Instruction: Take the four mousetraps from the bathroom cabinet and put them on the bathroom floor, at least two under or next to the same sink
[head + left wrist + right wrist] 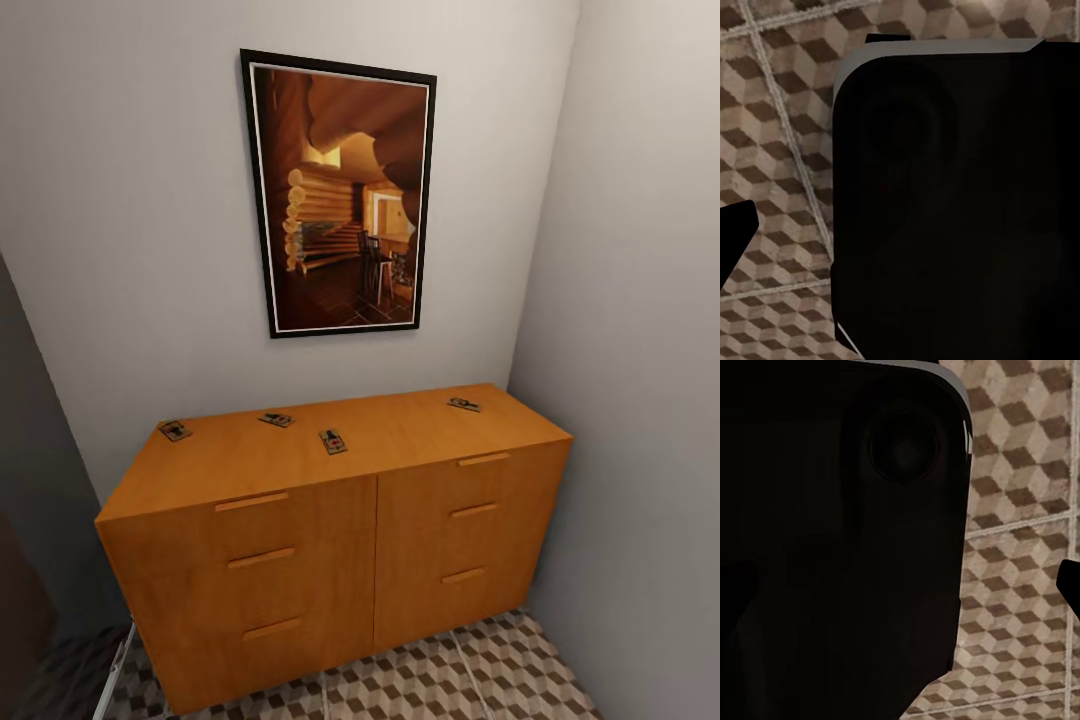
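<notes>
The low orange-brown cabinet (300, 560) stands against the wall ahead, its drawers closed. Several tiny tan mousetraps lie apart on its flat top: one at the far left (175, 430), one left of centre (276, 419), one near the middle (333, 441) and one at the back right (464, 404). The cube-patterned bathroom floor (430, 680) shows in front of the cabinet. In the left wrist view a dark fingertip (735, 232) hangs over the floor tiles (780, 150). In the right wrist view another dark fingertip (1071, 589) shows above the tiles (1020, 547). The sink is out of view.
A framed picture (338, 195) hangs above the cabinet. A grey wall (640, 350) closes the right side, tight against the cabinet's end. A dark surface (30, 520) borders the left. My own black body (960, 210) sits close beside each wrist camera.
</notes>
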Tool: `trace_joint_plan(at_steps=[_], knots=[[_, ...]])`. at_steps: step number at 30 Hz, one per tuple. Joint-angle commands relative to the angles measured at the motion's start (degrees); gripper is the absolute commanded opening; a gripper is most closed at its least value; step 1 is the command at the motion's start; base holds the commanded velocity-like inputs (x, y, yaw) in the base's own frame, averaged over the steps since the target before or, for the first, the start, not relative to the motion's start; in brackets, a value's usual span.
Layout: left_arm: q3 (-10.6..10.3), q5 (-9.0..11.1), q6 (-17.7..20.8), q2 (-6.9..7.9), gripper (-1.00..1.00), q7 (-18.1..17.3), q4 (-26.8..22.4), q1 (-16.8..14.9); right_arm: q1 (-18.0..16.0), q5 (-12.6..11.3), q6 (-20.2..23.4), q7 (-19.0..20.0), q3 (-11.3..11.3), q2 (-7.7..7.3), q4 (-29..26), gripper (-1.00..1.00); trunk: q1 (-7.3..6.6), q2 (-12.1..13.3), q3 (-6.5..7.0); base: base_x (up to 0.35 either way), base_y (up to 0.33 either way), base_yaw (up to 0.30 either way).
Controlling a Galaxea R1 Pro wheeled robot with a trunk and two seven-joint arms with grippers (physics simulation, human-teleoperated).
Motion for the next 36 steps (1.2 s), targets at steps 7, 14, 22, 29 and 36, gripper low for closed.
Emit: trace_joint_plan(at_steps=[7,14,22,29,36], knots=[[0.0,0.2,-0.1,0.05,1.0,0.0,0.0,0.0,0.0,0.1,0.0,-0.1,0.1,-0.01,0.0,1.0,0.0,0.0,-0.05,0.0,0.0,0.0],[0.1,0.2,-0.1,0.06,1.0,0.0,0.0,0.0,0.0,0.1,-0.1,-0.1,0.1,-0.07,0.0,1.0,0.0,0.0,-0.05,0.0,0.0,0.0],[0.1,0.2,-0.3,0.07,1.0,0.0,0.0,0.0,0.0,0.2,-0.1,-0.1,0.1,-0.09,0.0,1.0,0.0,0.0,-0.05,0.0,0.0,0.0],[-0.1,0.1,-0.3,0.15,1.0,0.1,-0.2,0.0,0.0,0.0,-0.1,-0.1,0.1,-0.11,0.0,1.0,0.0,0.0,-0.05,0.0,0.0,0.0],[-0.3,0.0,1.1,0.51,1.0,0.5,-7.1,0.0,0.0,0.0,-0.1,-0.1,0.0,-0.24,-0.1,1.0,0.0,0.0,-0.05,0.0,0.0,0.0]])
